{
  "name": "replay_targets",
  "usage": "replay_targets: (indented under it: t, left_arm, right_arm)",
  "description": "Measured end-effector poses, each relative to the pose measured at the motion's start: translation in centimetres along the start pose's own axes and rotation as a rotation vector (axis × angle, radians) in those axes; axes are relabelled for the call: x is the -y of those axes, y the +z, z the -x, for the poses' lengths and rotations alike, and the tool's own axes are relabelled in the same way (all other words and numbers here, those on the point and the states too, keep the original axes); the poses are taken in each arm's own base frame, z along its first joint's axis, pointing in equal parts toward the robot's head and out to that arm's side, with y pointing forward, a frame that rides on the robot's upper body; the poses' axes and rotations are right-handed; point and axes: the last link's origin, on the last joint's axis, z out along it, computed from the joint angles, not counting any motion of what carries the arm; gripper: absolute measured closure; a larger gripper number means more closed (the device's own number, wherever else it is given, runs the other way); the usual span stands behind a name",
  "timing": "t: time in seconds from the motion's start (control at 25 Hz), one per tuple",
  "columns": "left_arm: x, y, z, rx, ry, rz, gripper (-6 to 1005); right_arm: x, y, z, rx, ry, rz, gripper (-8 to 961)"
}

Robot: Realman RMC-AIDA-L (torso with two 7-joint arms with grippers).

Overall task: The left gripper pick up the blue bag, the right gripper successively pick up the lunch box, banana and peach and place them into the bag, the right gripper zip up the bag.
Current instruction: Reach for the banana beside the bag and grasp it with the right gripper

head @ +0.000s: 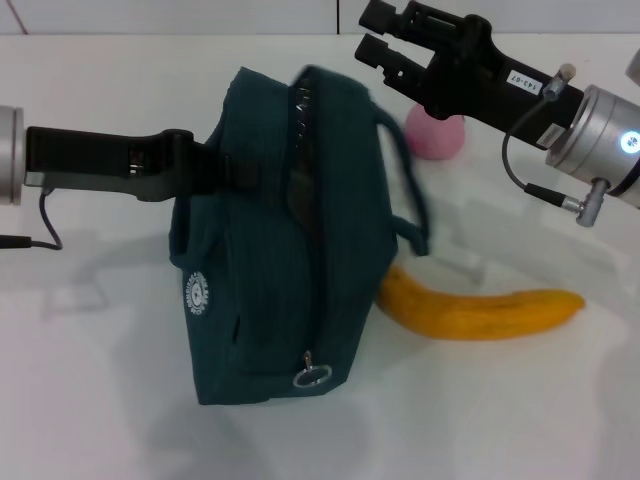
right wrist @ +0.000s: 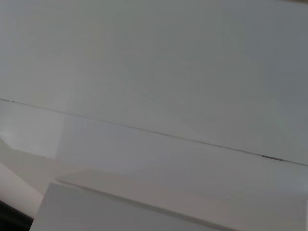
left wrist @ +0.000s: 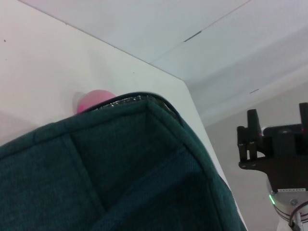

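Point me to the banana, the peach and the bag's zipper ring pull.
banana (head: pixel 480 312): head view, middle of the yellow body, right of the blue bag (head: pixel 260 250).
peach (head: pixel 437 137): head view, pink flesh showing below the right gripper (head: pixel 372 38).
zipper ring pull (head: pixel 312 377): head view, metal ring at the bag's near lower edge.

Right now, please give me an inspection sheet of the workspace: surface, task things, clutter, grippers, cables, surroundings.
Surface: white table.
Bag: dark teal, standing, top partly unzipped, ring pull low at the front.
Banana: lying on the table, one end behind the bag.
Peach: behind the bag, partly hidden.
Lunch box: not seen.
Clutter: nothing seen.
Left gripper: at the bag's upper side; hold hidden.
Right gripper: raised above the peach, fingers open, empty.
Cables: thin black cable at the left arm.
Surroundings: pale wall.
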Motion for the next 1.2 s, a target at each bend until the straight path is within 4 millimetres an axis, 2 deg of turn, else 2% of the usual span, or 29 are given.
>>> replay_targets:
  t: [0.16, 0.32, 0.44, 0.6, 0.76, 1.0, 1.2]
  left_arm:
    - [0.2, 0.1, 0.1, 0.000, 0.000, 0.002, 959]
    - [0.6, -0.2, 0.4, -0.008, -0.011, 0.003, 959]
    - [0.9, -0.4, 0.6, -0.012, -0.017, 0.001, 959]
    - [0.9, -0.4, 0.6, -0.016, -0.009, 0.003, 959]
    - [0.9, -0.5, 0.6, -0.025, -0.004, 0.008, 959]
    - [0.9, -0.5, 0.7, -0.025, -0.004, 0.011, 959]
    - [0.9, -0.4, 0.7, -0.025, 0.003, 0.013, 959]
  right_arm:
    - [-0.5, 0.1, 0.5, -0.001, -0.026, 0.020, 554]
    - [-1.7, -0.5, 1.6, -0.014, -0.131, 0.056, 391]
    - [-2.0, -2.7, 2.5, 0.013, -0.226, 0.047, 275]
    - [-1.8, -6.1, 3.8, 0.055, -0.367, -0.048, 190]
    - [-1.7, -7.6, 4.7, -0.045, -0.508, -0.152, 97]
    - [-2.7, -8.2, 5.9, -0.209, -0.666, -0.235, 86]
    - [-3.8, -7.9, 7.3, -0.419, -0.799, -0.322, 77]
